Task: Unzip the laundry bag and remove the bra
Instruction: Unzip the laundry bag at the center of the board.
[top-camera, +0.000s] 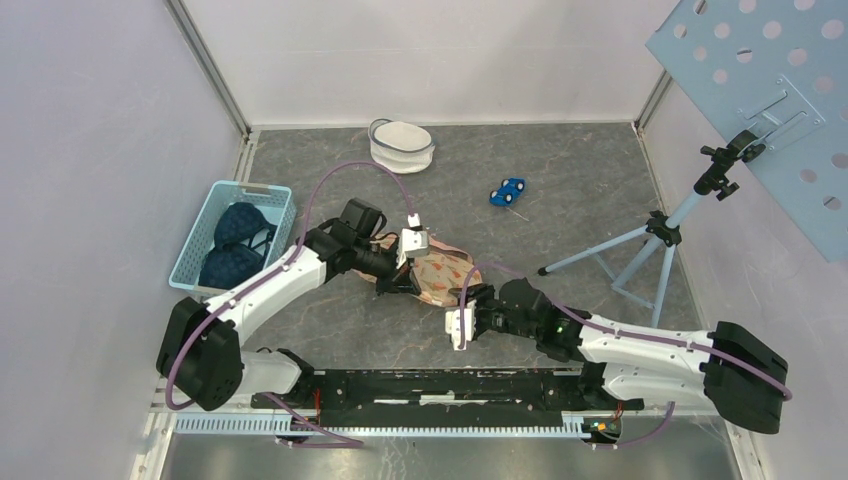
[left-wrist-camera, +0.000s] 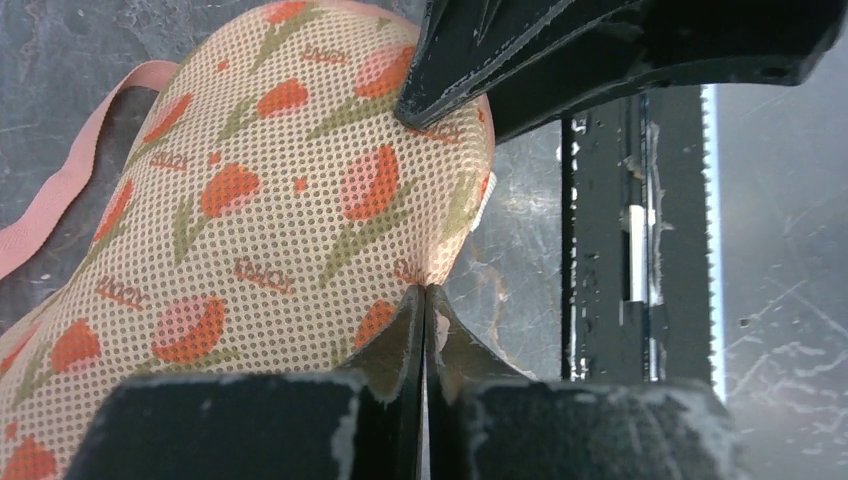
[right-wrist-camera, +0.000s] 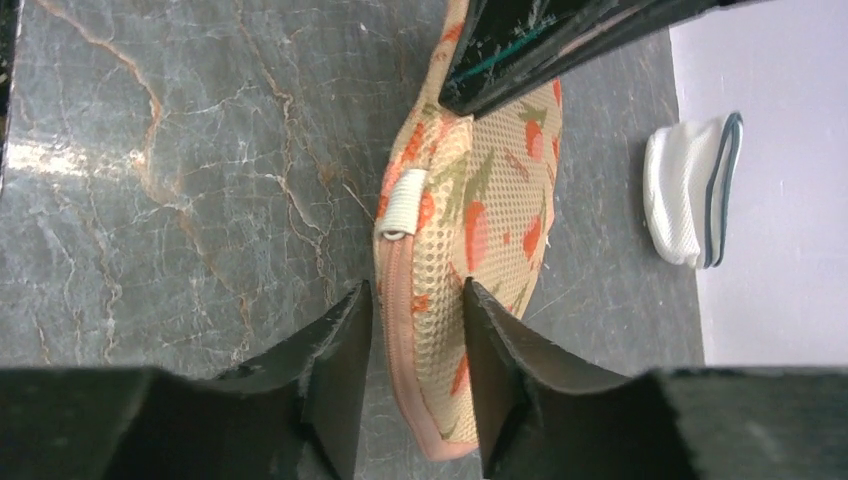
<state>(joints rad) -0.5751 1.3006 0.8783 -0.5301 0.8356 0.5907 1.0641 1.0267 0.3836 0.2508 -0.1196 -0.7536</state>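
- Laundry bag (top-camera: 445, 275): peach mesh printed with orange tulips; it lies on the dark marbled worktop (top-camera: 560, 170), at mid-depth and just ahead of both arms.
- Left tool (left-wrist-camera: 425, 300): fingers pressed together; their tips meet right on the bag's rim and pinch the mesh edge near the middle of the bag's front side. The bag bulges up and away from the pinch.
- Right tool (right-wrist-camera: 415, 290): fingers (right-wrist-camera: 335, 360) apart, one on either side of the bag's zipped edge. The pink zip tape runs between them; cannot tell whether the pads touch the fabric.
- Zip: a white tab (right-wrist-camera: 400, 205) sits on the seam just beyond the right tool's fingertips; the stretch of zip between the fingers shows no gap.
- Pink strap (left-wrist-camera: 60, 190): it lies on the worktop beside the bag, and one end passes behind the mesh. Cannot tell what it is attached to.
- Blue plastic basket (top-camera: 197, 232): at the left of the worktop, near the left arm's elbow; it holds dark blue garments (top-camera: 238, 228).
- White mesh pouch (top-camera: 402, 147): at the back of the worktop, well apart from the floral bag.
- Blue toy car (top-camera: 508, 190): behind and to the right of the bag, not touching it.
- Pale blue tripod (top-camera: 662, 228): stands at the right side; above it is a perforated blue panel (top-camera: 760, 90).
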